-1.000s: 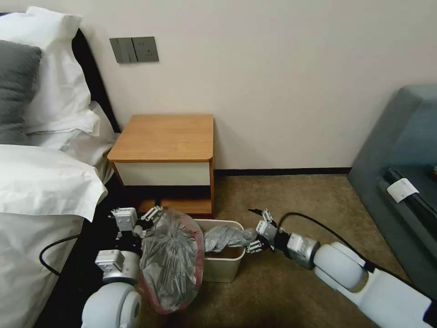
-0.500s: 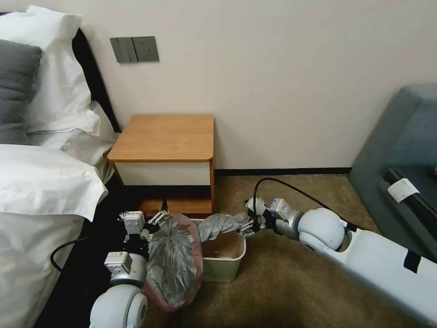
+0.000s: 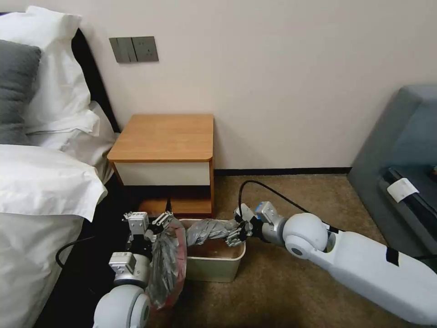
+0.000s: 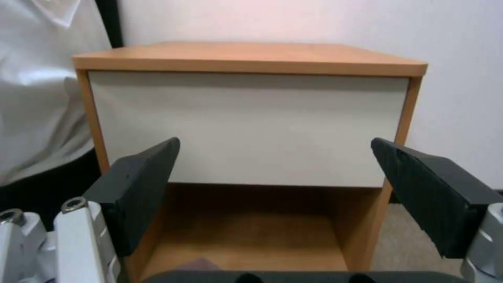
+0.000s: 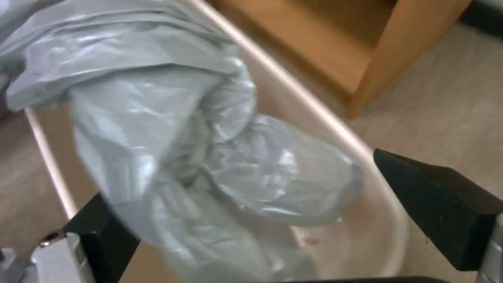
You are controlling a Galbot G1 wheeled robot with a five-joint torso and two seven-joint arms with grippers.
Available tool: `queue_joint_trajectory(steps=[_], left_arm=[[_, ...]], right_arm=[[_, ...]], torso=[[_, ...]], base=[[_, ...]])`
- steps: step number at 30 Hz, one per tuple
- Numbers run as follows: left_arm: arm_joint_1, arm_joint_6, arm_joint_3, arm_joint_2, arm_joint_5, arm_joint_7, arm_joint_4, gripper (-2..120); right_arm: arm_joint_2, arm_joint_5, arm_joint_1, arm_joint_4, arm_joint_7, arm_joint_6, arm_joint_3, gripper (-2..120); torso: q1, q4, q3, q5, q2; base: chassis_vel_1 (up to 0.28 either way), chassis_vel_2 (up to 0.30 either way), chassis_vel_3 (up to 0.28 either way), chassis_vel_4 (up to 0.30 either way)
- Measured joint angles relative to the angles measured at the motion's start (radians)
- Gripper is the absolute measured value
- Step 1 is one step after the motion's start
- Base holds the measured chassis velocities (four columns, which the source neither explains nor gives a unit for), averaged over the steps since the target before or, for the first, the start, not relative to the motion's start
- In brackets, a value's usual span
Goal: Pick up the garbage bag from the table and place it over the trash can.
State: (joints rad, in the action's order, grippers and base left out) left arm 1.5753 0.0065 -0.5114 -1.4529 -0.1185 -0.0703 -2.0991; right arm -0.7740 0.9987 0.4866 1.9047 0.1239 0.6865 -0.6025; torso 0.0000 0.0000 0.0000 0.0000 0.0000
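Note:
The garbage bag, crinkled grey with a pinkish-red rim band, hangs beside my left gripper and stretches right as a bunched tail over the trash can. In the left wrist view my left gripper is open, with nothing between its fingers, facing the table. My right gripper hovers at the can's right rim. It is open, and the garbage bag's tail lies loosely between its fingers above the trash can's rim. The table has a bare top.
A bed with white sheets stands close on the left, by my left arm. A grey sofa is at the right. Brown carpet lies free right of the can. A black cable loops above my right wrist.
My right arm has swung left, carrying the bag's tail over the can. My left gripper has moved a little right and down, and the bag beside it looks narrower.

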Motion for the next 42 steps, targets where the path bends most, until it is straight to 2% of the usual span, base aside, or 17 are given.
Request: queue_joint_trajectory(steps=[4,13,21,22,24,25,27,29,30,33,34,37,42], left_arm=[[0.000,-0.006,0.009,-0.001,0.005,0.000,0.007,93],[-0.014,-0.009,0.029,-0.002,0.008,-0.001,0.023,93],[-0.015,-0.006,0.040,-0.002,0.009,-0.001,0.029,93],[-0.013,0.006,0.040,0.002,-0.001,-0.002,0.026,93],[-0.012,0.076,0.043,0.012,-0.071,-0.015,-0.012,93],[-0.012,0.076,0.043,0.012,-0.071,-0.015,-0.012,93],[-0.016,0.176,0.038,0.036,-0.187,-0.031,-0.063,98],[-0.015,0.203,0.030,0.056,-0.249,-0.034,-0.090,99],[-0.015,0.203,0.030,0.056,-0.249,-0.034,-0.090,99],[0.012,0.223,0.029,0.071,-0.278,-0.051,-0.153,99],[0.012,0.223,0.029,0.071,-0.278,-0.051,-0.153,99],[0.040,0.269,0.003,0.078,-0.259,-0.092,-0.186,98],[0.045,0.318,-0.027,0.098,-0.254,-0.140,-0.147,96]], right_arm=[[-0.005,0.008,-0.044,-0.026,0.006,0.023,-0.037,100],[0.051,-0.005,-0.067,0.016,-0.004,0.045,-0.043,100],[0.095,-0.042,0.021,0.082,-0.024,0.031,0.056,100],[0.101,-0.059,0.051,0.095,-0.033,0.025,0.102,100],[0.107,-0.105,0.127,0.125,-0.060,0.008,0.213,100],[0.107,-0.105,0.127,0.125,-0.060,0.008,0.213,100],[0.112,-0.143,0.232,0.174,-0.076,-0.020,0.338,100],[0.105,-0.176,0.307,0.206,-0.084,-0.035,0.422,100],[0.105,-0.176,0.307,0.206,-0.084,-0.035,0.422,100],[0.076,-0.245,0.427,0.232,-0.118,-0.057,0.556,100],[0.076,-0.245,0.427,0.232,-0.118,-0.057,0.556,100],[0.039,-0.314,0.539,0.248,-0.161,-0.095,0.678,100],[-0.001,-0.390,0.683,0.281,-0.232,-0.152,0.802,100]], torso=[[0.000,0.0001,0.000,0.0000,0.000],[0.000,-0.0001,0.000,0.0001,0.000],[0.000,0.0000,0.000,0.0001,0.000],[0.000,0.0000,0.000,0.0001,0.000],[0.000,0.0001,0.000,0.0000,0.000],[0.000,0.0001,0.000,0.0000,0.000],[0.000,-0.0003,0.000,0.0001,0.000],[0.000,-0.0002,0.000,0.0000,0.000],[0.000,-0.0002,0.000,0.0000,0.000],[0.000,0.0000,0.000,0.0001,0.000],[0.000,0.0000,0.000,0.0001,0.000],[0.000,0.0002,0.000,0.0002,0.000],[0.000,-0.0001,0.000,-0.0001,0.000]], base=[[0.000,0.000,0.000,0.000],[0.000,0.000,0.000,0.000],[0.000,0.000,0.000,0.000],[0.000,0.000,0.000,0.000],[0.000,0.000,0.000,0.000],[0.000,0.000,0.000,0.000],[0.000,0.000,0.000,0.000],[0.000,0.000,0.000,0.000],[0.000,0.000,0.000,0.000],[0.000,0.000,0.000,0.000],[0.000,0.000,0.000,0.000],[0.000,0.000,0.000,0.000],[0.000,0.000,0.000,0.000]])
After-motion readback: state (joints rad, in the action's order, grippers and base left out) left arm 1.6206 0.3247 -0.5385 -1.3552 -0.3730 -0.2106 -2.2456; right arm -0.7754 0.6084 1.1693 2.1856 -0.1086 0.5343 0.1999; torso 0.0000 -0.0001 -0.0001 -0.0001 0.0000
